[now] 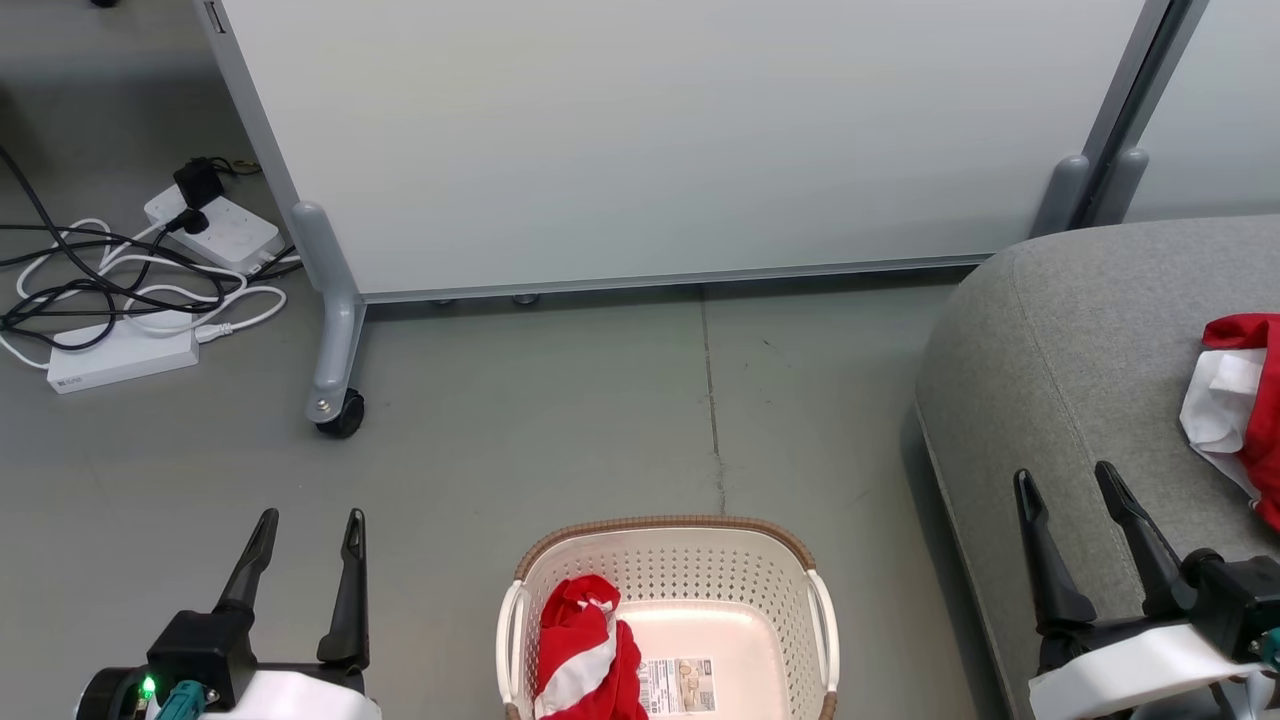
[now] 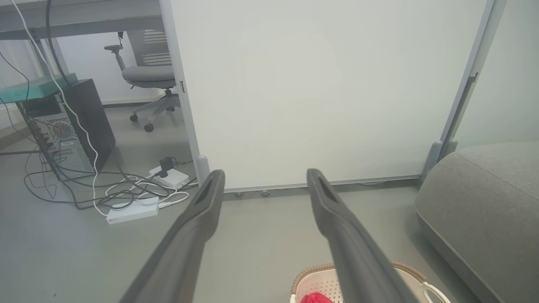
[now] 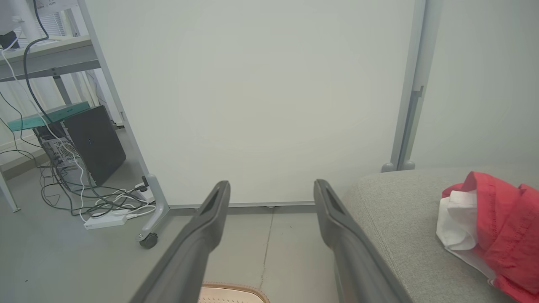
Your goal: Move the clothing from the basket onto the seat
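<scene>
The cream basket [image 1: 760, 570] with a brown rim sits on the floor at the bottom centre of the head view. A crumpled red and white garment [image 1: 583, 650] lies in its left half, beside the barcode sticker. Another red and white garment [image 1: 1240, 400] lies on the grey sofa [image 1: 1080, 340] at the right; the right wrist view shows this garment [image 3: 492, 227] on the sofa [image 3: 396, 210] too. My left gripper [image 1: 310, 528] hovers open at the lower left, left of the basket. My right gripper [image 1: 1065, 478] hovers open over the sofa, near its left edge. Both are empty.
A white partition panel [image 1: 680, 140] on castors [image 1: 340, 410] stands behind the basket. Power strips and tangled cables [image 1: 130, 290] lie on the floor at the left. A computer tower [image 2: 71, 126] and an office chair [image 2: 149, 75] stand further left.
</scene>
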